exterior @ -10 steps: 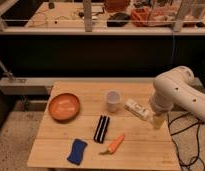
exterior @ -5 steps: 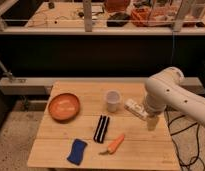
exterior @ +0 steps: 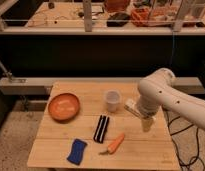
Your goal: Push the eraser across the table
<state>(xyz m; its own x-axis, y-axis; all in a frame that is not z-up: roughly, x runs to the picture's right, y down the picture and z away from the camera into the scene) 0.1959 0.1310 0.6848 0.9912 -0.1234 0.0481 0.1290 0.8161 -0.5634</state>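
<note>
Camera view: eraser [exterior: 101,128] lies flat near the middle of the plank worktop [exterior: 146,152], long axis running front to back. Carrot [exterior: 115,144] lies just beside its near end, not touching. Blue sponge [exterior: 76,151] sits at front left, orange bowl [exterior: 64,106] at back left, and white cup [exterior: 112,100] behind the eraser. Gripper [exterior: 146,123] hangs over the worktop's right side, apart from the eraser, jaws spread, nothing held.

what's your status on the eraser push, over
gripper open above right side of the table, holding nothing. eraser flat mid-table, untouched. carrot lies close by its near right corner.
</note>
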